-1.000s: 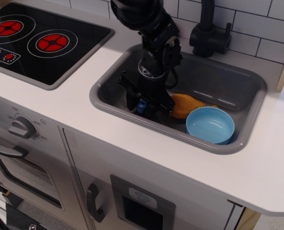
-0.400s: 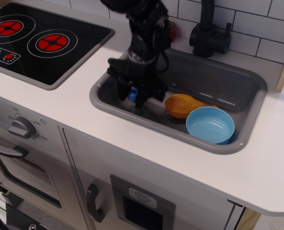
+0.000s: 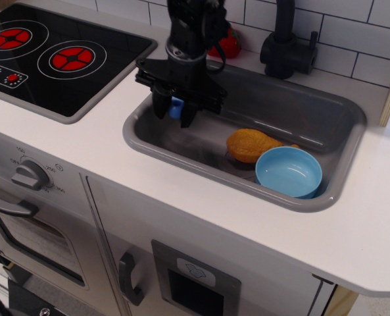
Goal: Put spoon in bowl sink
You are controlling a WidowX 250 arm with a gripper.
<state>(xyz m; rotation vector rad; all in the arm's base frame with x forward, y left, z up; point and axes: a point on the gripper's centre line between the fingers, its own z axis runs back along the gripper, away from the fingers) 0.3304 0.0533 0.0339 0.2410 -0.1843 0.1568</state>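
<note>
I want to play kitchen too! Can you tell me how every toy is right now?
gripper: shut on the spoon, lifted above the sink's left end
spoon: held, only blue handle showing
bowl: upright, empty, in the sink
sink: no water seen
chicken piece: lying beside the bowl

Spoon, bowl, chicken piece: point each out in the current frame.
spoon (image 3: 176, 107), main camera view, blue handle showing between the gripper fingers
bowl (image 3: 289, 171), main camera view, inside bottom
chicken piece (image 3: 248, 144), main camera view, top of its orange body

Orange chicken piece (image 3: 249, 145) apparently touches the bowl (image 3: 289, 172), crowding its left; the sink (image 3: 326, 118) behind lies open.
</note>
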